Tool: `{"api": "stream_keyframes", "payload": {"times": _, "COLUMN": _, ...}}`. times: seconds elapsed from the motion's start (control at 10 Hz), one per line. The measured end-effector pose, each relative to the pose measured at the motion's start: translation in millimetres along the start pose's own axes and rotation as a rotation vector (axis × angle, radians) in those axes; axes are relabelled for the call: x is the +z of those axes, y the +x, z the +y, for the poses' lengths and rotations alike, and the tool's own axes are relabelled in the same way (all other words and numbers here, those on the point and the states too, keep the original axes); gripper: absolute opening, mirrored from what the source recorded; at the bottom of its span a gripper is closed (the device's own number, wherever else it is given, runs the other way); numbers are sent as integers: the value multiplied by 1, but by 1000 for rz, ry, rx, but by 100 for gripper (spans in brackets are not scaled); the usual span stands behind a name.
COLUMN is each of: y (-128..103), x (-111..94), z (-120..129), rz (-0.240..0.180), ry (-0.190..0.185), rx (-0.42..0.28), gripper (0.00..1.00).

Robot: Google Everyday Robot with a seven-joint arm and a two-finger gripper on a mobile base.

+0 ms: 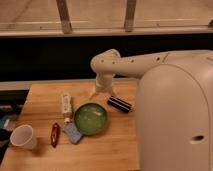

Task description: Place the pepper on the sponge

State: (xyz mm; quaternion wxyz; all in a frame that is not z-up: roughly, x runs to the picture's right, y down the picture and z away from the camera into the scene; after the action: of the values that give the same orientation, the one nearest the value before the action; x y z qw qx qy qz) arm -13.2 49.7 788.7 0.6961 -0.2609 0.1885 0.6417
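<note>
The pepper (54,134), a slim glossy red chili, lies on the wooden table (115,147) near the front left. Just right of it, touching the green bowl's rim, is the sponge (73,132), a small blue-grey pad; pepper and sponge lie apart. My gripper (102,92) hangs from the white arm over the back middle of the table, behind the bowl and well away from the pepper. It is open with nothing between its fingers.
A green bowl (91,118) sits mid-table. A long white block (66,105) lies behind the sponge, a white paper cup (22,136) stands at the front left corner, and a black cylinder (120,104) lies right of the bowl. My white body fills the right.
</note>
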Motion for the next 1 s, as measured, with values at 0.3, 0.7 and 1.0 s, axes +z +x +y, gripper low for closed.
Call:
{"api": "stream_keyframes", "payload": {"times": 0.3, "y": 0, "x": 0, "z": 1, "rz": -2, "ry": 2, "rx": 0, "gripper": 78}}
{"api": "stream_keyframes", "payload": {"times": 0.7, "y": 13, "x": 0, "z": 54, "rz": -5, "ry": -25, "rx": -106, "gripper": 78}}
{"api": "stream_keyframes", "payload": {"times": 1.0, "y": 23, "x": 8, "z": 137, "rz": 4, "ry": -112, "rx": -188, "gripper": 78}}
